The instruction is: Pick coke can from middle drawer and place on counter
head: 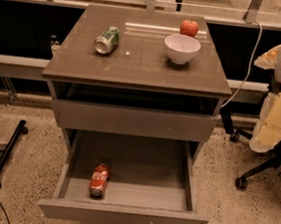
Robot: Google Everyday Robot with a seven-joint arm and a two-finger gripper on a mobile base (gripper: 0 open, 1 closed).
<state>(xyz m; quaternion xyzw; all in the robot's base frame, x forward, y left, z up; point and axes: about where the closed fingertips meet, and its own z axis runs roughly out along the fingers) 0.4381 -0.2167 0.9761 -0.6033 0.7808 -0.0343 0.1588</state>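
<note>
1. The gripper is seen at the right edge of the camera view, wide open and holding nothing.
2. The coke can point(99, 180) is found lying on its side on the floor of the middle drawer point(122, 215). It sits in the left front part, near the front wall and clear of the left side wall. Its long axis runs roughly front to back.
3. The middle drawer is pulled well out, and nothing else is seen in it.
4. A shallower drawer front point(132, 120) is seen above it, with a dark gap below the worktop point(141, 59).
5. A green-and-white can point(107, 40) is seen on its side on the left part of the worktop.
6. A white bowl point(181, 49) is stood upright right of centre, well apart from that can.
7. A red apple point(189, 27) is placed just behind the bowl, near the back edge.
8. An office chair point(272, 148) is seen at the right, on the speckled floor point(230, 213). A white cable point(250, 65) is hung behind the cabinet's right corner.
</note>
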